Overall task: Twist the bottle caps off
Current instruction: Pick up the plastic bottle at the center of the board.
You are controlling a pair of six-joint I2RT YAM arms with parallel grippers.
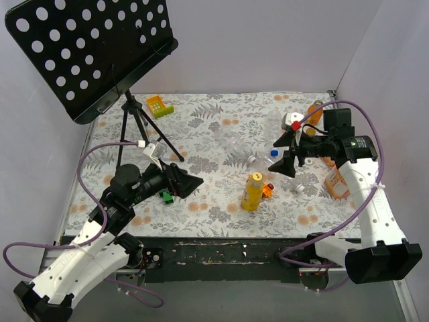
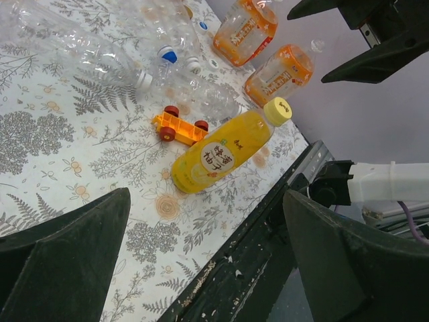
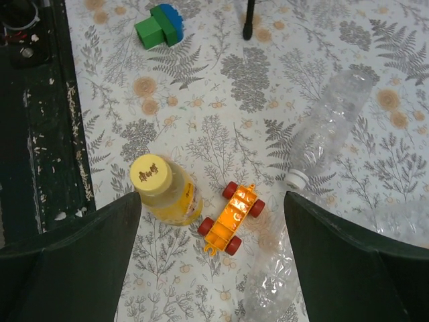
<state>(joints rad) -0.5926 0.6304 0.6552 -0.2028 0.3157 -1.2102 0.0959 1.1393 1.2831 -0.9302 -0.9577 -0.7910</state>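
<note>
both grippers are spread wide with nothing between their fingers. the left gripper (image 2: pixel 206 194) hangs above the near-left of the table (image 1: pixel 201 121), and the right gripper (image 3: pixel 213 198) hangs above the middle. the yellow bottle (image 1: pixel 252 194) stands upright near the front centre, so its yellow cap (image 3: pixel 151 175) faces straight up and is screwed on.

that pose seems to explain the arms' stations: the right wrist view looks almost straight down on the cap, a fair line for dropping onto it and twisting, while the left wrist view faces the bottle's side, a fair line for clamping the body so it cannot spin. neither touches it yet.

an orange toy car (image 3: pixel 232 218) lies just beside the bottle's base — a finger closing low could catch it. a clear bottle (image 3: pixel 328 131) lies on its side nearby, its white cap (image 3: pixel 295 178) on. three orange bottles (image 2: pixel 244 30) stand at the far right; whether they are capped i cannot tell. a green-and-blue block (image 3: pixel 159 25) rests near the left gripper, apart from the bottles.
</note>
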